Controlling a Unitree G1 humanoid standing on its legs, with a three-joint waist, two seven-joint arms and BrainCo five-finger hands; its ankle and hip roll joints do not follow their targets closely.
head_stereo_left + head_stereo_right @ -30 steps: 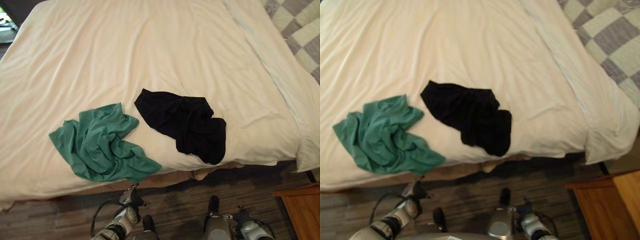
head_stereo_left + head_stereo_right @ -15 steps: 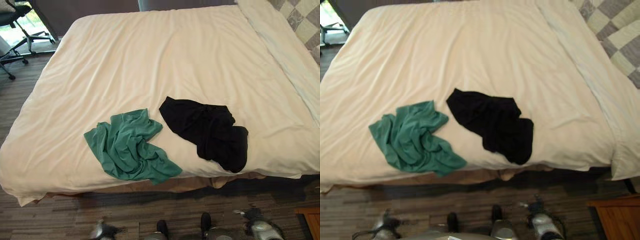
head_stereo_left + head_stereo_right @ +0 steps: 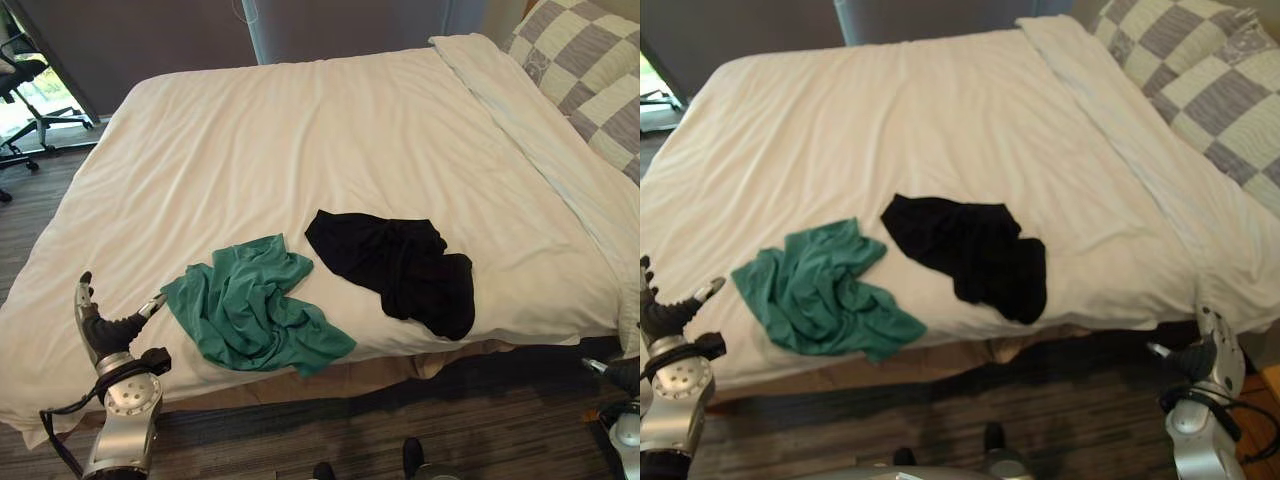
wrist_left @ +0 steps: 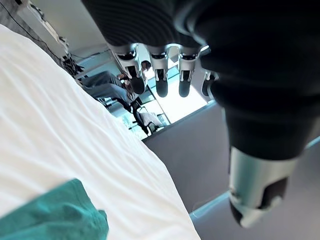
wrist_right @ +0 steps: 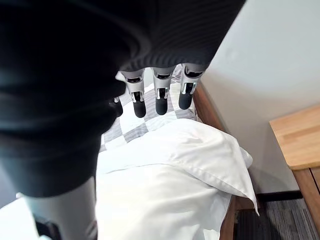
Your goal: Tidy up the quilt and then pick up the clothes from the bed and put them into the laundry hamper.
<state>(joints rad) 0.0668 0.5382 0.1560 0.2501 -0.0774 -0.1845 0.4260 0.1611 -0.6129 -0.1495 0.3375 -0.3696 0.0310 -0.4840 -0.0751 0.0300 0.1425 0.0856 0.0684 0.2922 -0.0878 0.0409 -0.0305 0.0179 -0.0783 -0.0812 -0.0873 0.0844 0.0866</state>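
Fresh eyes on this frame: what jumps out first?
Two crumpled garments on the cream quilt near the bed's front edge: a green cloth top on the robot's left and a black cloth garment just beside it to the right. Grey-and-white checked pillows sit at the far right. The left hand hovers open by the green top, and the right hand hangs open off the bed's right corner.
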